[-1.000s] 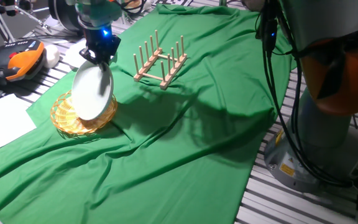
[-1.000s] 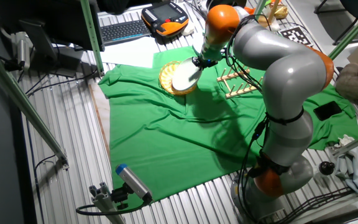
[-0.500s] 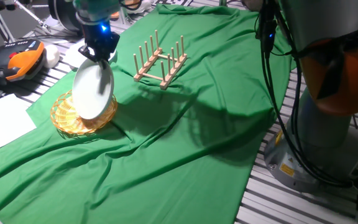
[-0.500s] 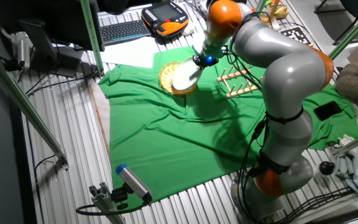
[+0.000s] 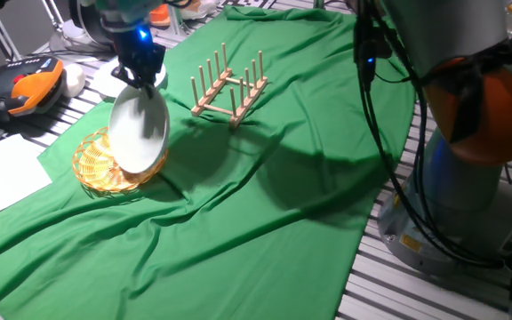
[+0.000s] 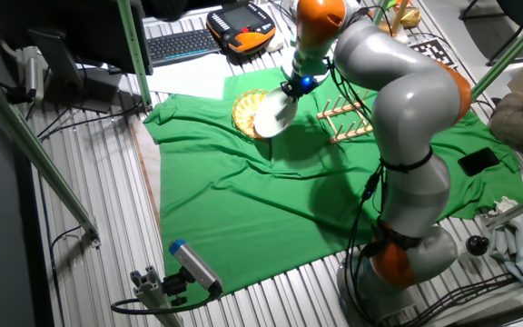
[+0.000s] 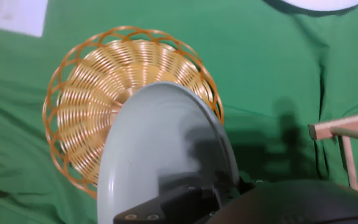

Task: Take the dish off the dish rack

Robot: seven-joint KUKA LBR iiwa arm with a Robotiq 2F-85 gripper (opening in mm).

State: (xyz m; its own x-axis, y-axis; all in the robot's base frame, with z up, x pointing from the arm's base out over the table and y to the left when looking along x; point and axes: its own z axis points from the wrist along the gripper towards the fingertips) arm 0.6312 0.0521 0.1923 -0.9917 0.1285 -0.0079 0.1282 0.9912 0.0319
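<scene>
Since a second ago, the dish (image 5: 138,133) has turned slightly; the rack (image 5: 228,90) stands at its two o'clock, empty. Jaws (image 5: 140,78) pinch its top rim; it hangs tilted over the basket (image 5: 96,167). Removal looks done; next probably comes lowering and release. Two dishes, one rack, one basket.

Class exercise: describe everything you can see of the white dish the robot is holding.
The dish is a plain round plate, pale white-grey, smooth and glossy like ceramic or plastic, with no pattern. The gripper pinches its upper rim, so it hangs tilted, nearly on edge, over the wicker basket. It is clear of the wooden dish rack, which stands empty beside it on the green cloth.
</scene>
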